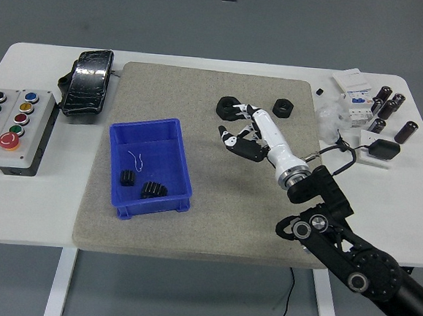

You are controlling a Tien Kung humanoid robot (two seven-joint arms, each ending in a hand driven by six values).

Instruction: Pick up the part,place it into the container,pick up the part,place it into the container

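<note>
The blue container (150, 164) sits on the grey mat (203, 165) at centre left, with two black gear parts (142, 186) inside near its front. Two black hex nut parts lie at the mat's far side: one (226, 106) left, one (282, 107) right. My right hand (244, 133), white with black fingertips, hovers over the mat just in front of and between the nuts, fingers spread and holding nothing. Its black arm runs down to the lower right. The left arm is out of view.
A button box (13, 119) stands at the table's left edge, a black pedal-like device (88, 82) behind it. At the far right lie a white breaker, several black cylinders (391, 110) and a black adapter (383, 150) on a white card.
</note>
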